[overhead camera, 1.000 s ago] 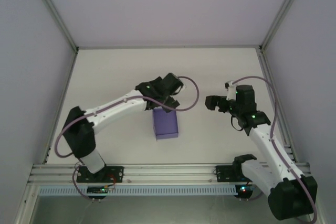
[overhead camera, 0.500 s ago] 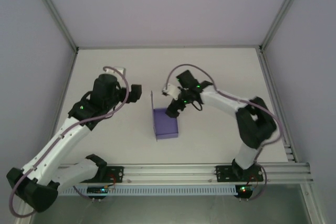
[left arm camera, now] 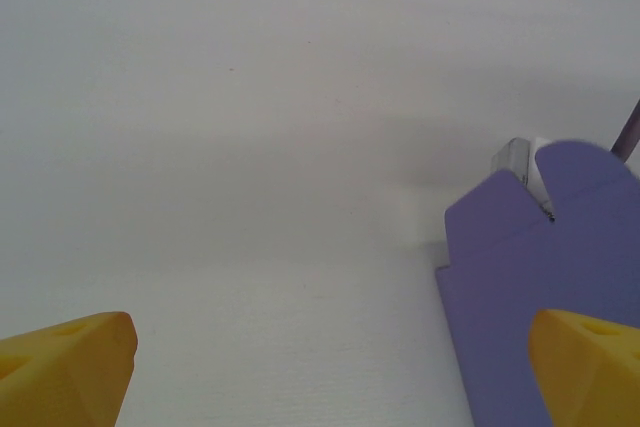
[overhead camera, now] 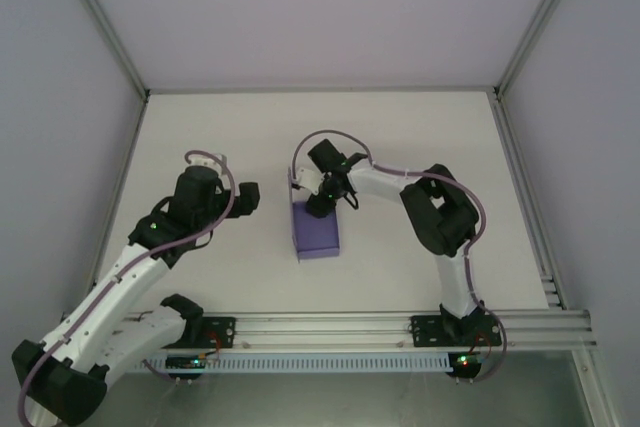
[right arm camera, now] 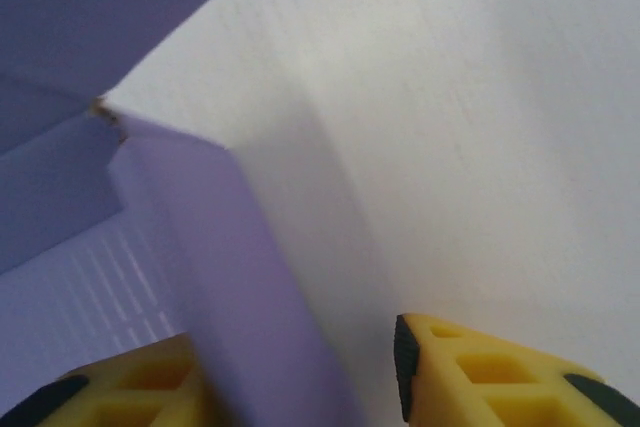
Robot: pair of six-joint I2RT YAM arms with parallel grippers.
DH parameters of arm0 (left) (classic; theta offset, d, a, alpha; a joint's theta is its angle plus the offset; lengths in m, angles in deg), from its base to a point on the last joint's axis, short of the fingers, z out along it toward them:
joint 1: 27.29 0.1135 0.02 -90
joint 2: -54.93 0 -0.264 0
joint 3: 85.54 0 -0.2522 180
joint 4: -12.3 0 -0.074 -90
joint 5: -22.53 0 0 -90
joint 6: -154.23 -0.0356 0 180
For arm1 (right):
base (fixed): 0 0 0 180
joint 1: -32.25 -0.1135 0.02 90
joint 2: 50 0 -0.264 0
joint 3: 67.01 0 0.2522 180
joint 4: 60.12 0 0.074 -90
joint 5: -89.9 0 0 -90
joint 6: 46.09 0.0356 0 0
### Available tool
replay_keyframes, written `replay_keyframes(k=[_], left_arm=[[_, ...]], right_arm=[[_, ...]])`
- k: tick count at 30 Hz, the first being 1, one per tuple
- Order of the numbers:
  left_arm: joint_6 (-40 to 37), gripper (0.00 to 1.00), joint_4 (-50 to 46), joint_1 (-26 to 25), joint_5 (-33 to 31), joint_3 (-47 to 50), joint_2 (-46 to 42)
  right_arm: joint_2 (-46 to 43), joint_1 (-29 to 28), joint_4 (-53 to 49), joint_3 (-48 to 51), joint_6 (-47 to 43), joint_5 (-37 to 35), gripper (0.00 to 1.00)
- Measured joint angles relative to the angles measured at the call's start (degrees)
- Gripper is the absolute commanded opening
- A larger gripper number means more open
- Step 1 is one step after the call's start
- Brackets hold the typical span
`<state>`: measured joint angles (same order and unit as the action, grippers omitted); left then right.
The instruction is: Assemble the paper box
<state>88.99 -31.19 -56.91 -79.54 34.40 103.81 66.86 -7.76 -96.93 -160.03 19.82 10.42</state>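
Left gripper (overhead camera: 249, 199): jaws wide apart, nothing between them. The paper box (overhead camera: 317, 233) lies ahead of its right finger, apart from it. Right gripper (overhead camera: 320, 205): jaws parted, an upright box wall between them, one pad against the card, the other just clear.

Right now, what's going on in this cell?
Two arms are assembling a purple paper box that sits mid-table. The right gripper is at the box's far end. Its fingers straddle an upright wall, with a gap on the outer side, so it isn't clamped. The left gripper hangs open to the box's left, holding nothing. A side flap stands up, so the box isn't closed.
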Motion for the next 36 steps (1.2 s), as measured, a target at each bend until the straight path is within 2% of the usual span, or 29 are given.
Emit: replay_keyframes(k=[5,8,16,21,23,26,27,31,33,36], left_arm=[[0.0,0.99,0.5,0.0,-1.1,0.2,1.4],[0.0,0.99,0.8,0.0,-2.0,0.6,2.6],[0.4,0.99,1.9,0.1,-3.4,0.7,4.8],[-0.1,0.99,3.3,0.3,-2.2,0.8,6.3],[-1.0,0.99,4.2,0.4,-0.7,1.0,6.7],[-3.8,0.99,6.5,0.4,3.5,1.9,6.8],[-4.5,0.99,7.2,0.4,5.0,2.2,6.8],[-7.4,0.99,9.5,0.4,9.2,2.3,6.4],[-8.8,0.99,9.9,0.4,10.3,2.3,5.5],[-11.6,0.99,9.7,0.4,13.4,1.9,3.9]], right_arm=[[-4.4,0.1,6.2,7.4,13.9,-6.5,0.27],[-7.7,0.3,6.6,11.7,26.4,-12.5,0.26],[-12.9,-1.7,-2.1,16.8,56.6,-24.9,0.33],[-16.5,-6.3,-5.0,20.6,66.8,-26.9,0.45],[-17.9,-7.8,-5.8,21.2,68.3,-27.4,0.57],[-21.3,-7.9,-7.0,21.4,68.1,-29.0,0.66],[-23.1,-7.7,-7.3,21.4,67.6,-29.6,0.73],[-33.3,-6.8,-6.3,22.4,60.8,-31.1,0.97],[-39.1,-5.8,-3.0,24.9,53.5,-29.9,0.99],[-45.8,-1.9,2.5,28.9,39.1,-22.7,0.99]])
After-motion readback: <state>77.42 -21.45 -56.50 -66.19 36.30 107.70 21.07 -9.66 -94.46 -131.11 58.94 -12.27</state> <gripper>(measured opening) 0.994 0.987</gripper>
